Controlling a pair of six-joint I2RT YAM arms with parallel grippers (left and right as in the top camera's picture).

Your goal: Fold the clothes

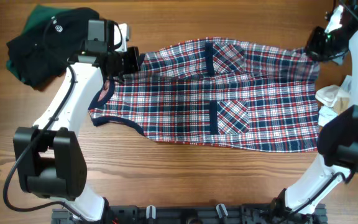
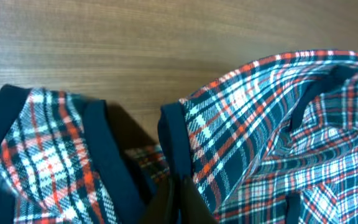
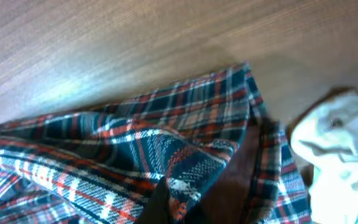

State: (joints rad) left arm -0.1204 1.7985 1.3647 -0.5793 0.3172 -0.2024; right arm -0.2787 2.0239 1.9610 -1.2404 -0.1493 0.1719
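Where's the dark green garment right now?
Overhead view: the dark green garment lies bunched at the far left, beside the left gripper and plaid garment.

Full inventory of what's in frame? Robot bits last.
red, white and navy plaid sleeveless garment: one, spread across the table centre
dark green cloth garment: one, bunched at the far left corner
crumpled white cloth: one, at the right edge beside the plaid
brown wooden table: one, under everything
left gripper: one, black, pinching the plaid's far left edge
right gripper: one, black, pinching the plaid's far right corner
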